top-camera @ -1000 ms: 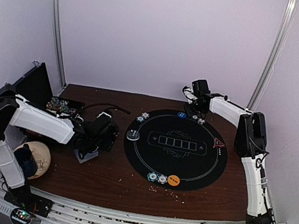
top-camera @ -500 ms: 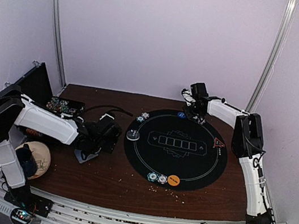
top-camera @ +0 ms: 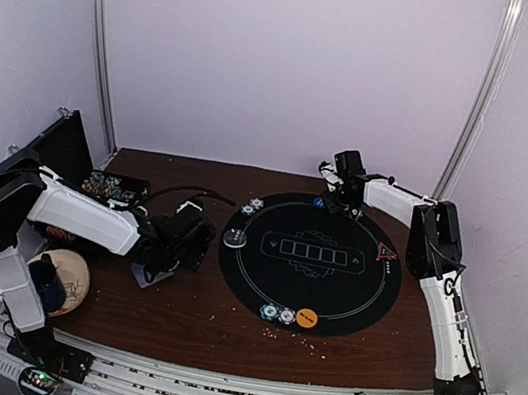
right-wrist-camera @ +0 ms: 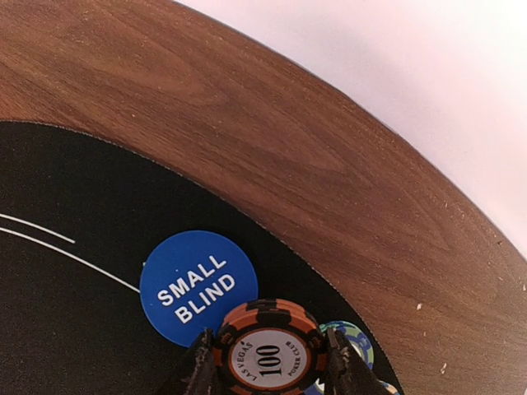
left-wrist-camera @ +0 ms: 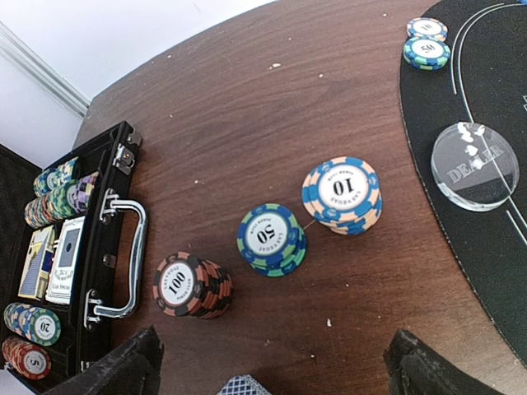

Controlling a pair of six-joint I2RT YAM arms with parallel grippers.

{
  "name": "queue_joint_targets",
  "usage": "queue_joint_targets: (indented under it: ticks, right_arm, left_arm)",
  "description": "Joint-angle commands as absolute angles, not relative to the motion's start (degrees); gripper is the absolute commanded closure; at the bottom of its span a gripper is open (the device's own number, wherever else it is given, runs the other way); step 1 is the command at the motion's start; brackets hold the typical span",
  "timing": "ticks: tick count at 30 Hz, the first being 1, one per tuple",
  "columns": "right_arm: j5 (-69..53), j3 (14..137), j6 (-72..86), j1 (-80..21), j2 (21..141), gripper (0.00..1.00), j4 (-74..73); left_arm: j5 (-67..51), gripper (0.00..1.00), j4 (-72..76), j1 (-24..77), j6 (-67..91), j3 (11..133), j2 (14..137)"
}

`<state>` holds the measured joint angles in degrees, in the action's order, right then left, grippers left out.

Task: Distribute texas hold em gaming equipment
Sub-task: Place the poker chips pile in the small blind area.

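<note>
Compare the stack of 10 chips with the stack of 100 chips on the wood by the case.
Colour: the 10 stack is blue with pale peach stripes; the 100 stack is black with orange ones.
Place: the 10 stack sits nearer the black mat, the 100 stack nearer the open case.
Shared: both stand on the bare wood table, off the mat, with white centre labels and the 50 stack between them.

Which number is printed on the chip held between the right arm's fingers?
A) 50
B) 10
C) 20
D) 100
D: in the right wrist view, the orange-and-black chip gripped between the right fingers reads 100, close to the blue SMALL BLIND disc.
</note>
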<state>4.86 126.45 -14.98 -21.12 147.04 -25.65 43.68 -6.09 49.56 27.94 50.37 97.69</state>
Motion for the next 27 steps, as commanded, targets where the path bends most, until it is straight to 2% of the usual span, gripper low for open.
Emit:
queue_joint_targets:
  ticks: [1, 15, 23, 27]
  right_arm:
    - [6.2, 127.9, -15.4, -20.9, 147.8, 0.82, -24.6]
    - [6.8, 128.0, -16.1, -20.8, 148.2, 0.79, -24.8]
    - [6.8, 128.0, -16.3, -20.8, 148.2, 0.72, -24.8]
    - [7.0, 128.1, -16.3, -20.8, 148.1, 0.63, -24.9]
  left_arm:
    - [43.7, 0.02, -5.6, 49.7, 27.5, 52.0, 98.4]
    - [43.5, 0.02, -5.8, 49.8, 27.3, 52.4, 99.2]
    - [43.5, 0.02, -5.9, 49.8, 27.3, 52.6, 99.5]
    - [43.5, 0.02, -5.9, 49.8, 27.2, 52.8, 99.8]
